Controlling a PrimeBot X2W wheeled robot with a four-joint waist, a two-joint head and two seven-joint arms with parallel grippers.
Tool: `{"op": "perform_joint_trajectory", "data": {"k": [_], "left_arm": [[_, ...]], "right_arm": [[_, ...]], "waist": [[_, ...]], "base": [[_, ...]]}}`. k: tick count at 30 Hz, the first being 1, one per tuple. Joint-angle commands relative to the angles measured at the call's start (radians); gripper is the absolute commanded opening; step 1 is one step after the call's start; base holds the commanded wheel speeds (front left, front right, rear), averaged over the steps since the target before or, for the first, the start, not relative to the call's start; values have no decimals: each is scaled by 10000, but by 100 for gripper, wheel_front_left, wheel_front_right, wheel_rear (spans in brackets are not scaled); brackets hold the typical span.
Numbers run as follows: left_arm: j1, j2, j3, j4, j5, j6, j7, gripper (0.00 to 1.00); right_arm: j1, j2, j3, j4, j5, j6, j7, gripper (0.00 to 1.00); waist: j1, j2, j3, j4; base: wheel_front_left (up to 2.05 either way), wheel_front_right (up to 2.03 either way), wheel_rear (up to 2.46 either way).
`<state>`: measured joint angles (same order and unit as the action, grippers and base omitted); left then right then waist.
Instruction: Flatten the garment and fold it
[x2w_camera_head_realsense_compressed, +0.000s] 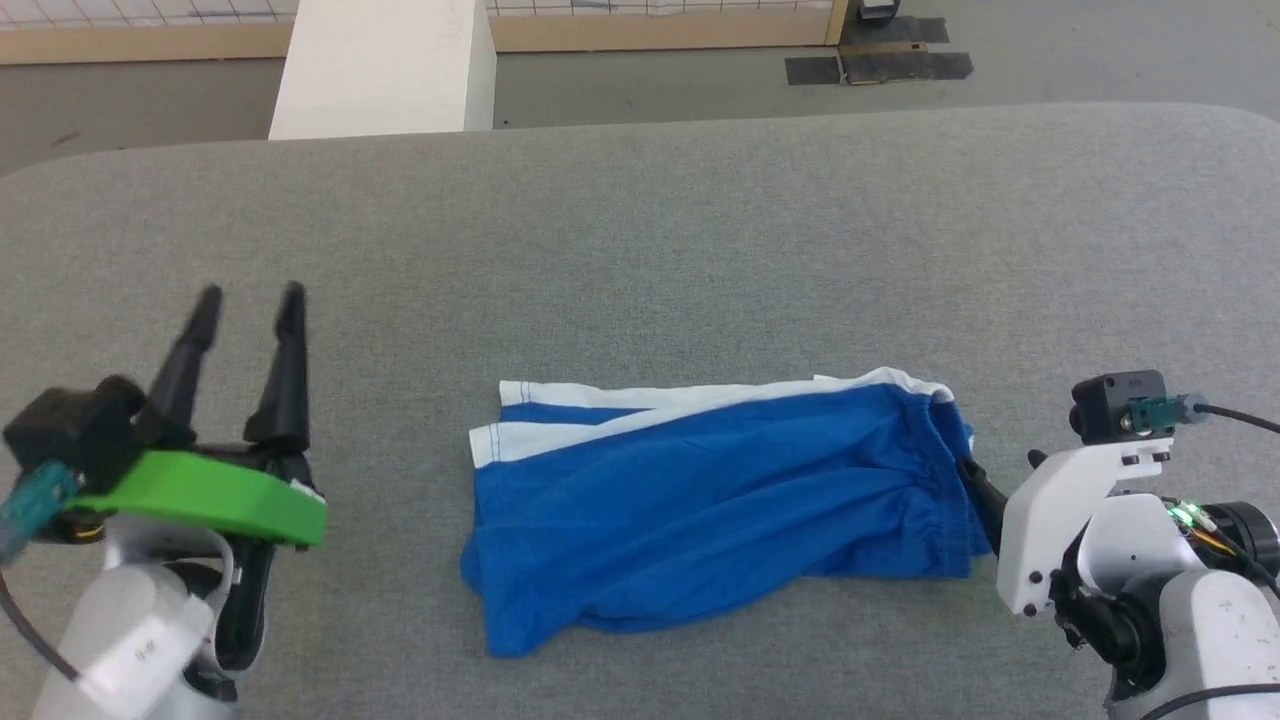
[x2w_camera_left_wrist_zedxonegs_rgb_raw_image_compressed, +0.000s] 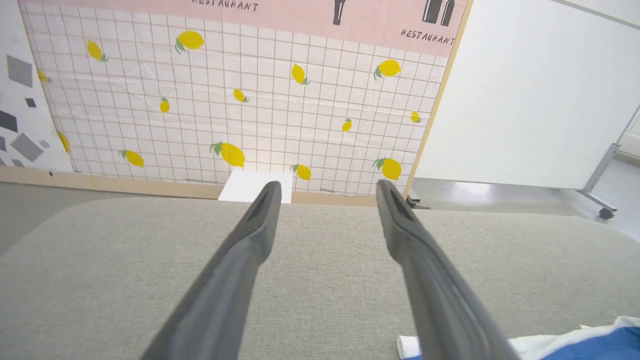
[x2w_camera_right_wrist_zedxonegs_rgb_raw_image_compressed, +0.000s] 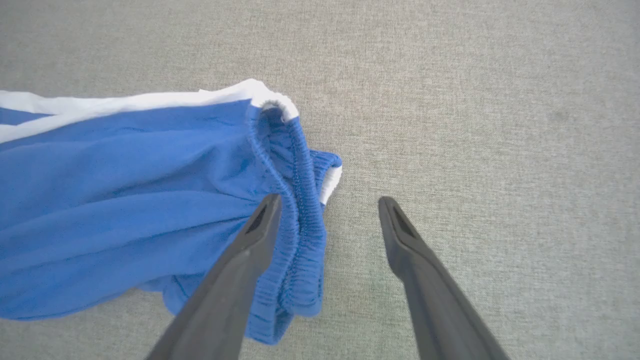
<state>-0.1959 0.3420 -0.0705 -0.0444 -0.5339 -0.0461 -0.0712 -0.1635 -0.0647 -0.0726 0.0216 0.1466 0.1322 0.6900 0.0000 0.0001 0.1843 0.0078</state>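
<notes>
The right gripper (x2w_camera_right_wrist_zedxonegs_rgb_raw_image_compressed: 328, 199) has its fingers spread: one finger lies over the gathered waistband of the garment (x2w_camera_head_realsense_compressed: 720, 490), the other over bare table (x2w_camera_head_realsense_compressed: 640, 230), and nothing is pinched. The garment, blue with white bands along its 12 o'clock edge, lies rumpled on the grey table just below the centre of the head view. Its waistband end is at 3 o'clock, by the right gripper, and its leg ends are at 9 o'clock. The left gripper (x2w_camera_head_realsense_compressed: 251, 293), fingers spread and empty, sits well apart at the garment's 9 o'clock, pointing toward 12. Beyond the table at 12 o'clock are a white block (x2w_camera_head_realsense_compressed: 385, 65) and a gridded wall with lemons (x2w_camera_left_wrist_zedxonegs_rgb_raw_image_compressed: 250, 100).
</notes>
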Motion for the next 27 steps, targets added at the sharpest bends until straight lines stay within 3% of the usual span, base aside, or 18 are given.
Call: {"op": "perform_joint_trajectory", "data": {"k": [1, 4, 16, 17, 18, 19, 24, 27], "left_arm": [[-84, 87, 18, 265, 571, -78, -876, 100], [-141, -109, 177, 717, 1267, -102, -1824, 100], [23, -1583, 1628, 140, 2625, -695, -1903, 100], [31, -1641, 1681, 148, 2665, -725, -1903, 100], [56, -1711, 1737, 171, 2706, -755, -1903, 100], [68, -1757, 1777, 180, 2738, -773, -1904, 100], [141, -1926, 1956, 138, 2891, -829, -1904, 100], [154, -1924, 1959, 139, 2902, -839, -1904, 100]], "right_arm": [[50, 81, -42, -110, -87, -15, -41, 100], [-44, 129, -73, -122, -214, -15, 83, 100], [-1102, 143, 332, 1857, -379, -15, 634, 100], [-1132, 143, 353, 1985, -358, -15, 631, 59], [-1172, 143, 390, 2097, -359, -15, 577, 8], [-1195, 143, 402, 2171, -354, -15, 528, 0], [-1301, 92, 202, 2241, -548, -15, 492, 0], [-1440, -397, -75, 2074, -617, -15, 561, 0]], "waist": [[0, -1, 96, 1], [0, -1, 285, 45], [0, -1, 976, 260], [0, -1, 981, 264], [0, -1, 982, 268], [0, -1, 976, 267], [0, -1, 897, 252], [0, -1, 873, 241]], "base": [[0, 0, 0], [0, 0, 0], [0, 0, 0], [0, 0, 0], [0, 0, 0], [0, 0, 0], [0, 0, 0], [0, 0, 0]]}}
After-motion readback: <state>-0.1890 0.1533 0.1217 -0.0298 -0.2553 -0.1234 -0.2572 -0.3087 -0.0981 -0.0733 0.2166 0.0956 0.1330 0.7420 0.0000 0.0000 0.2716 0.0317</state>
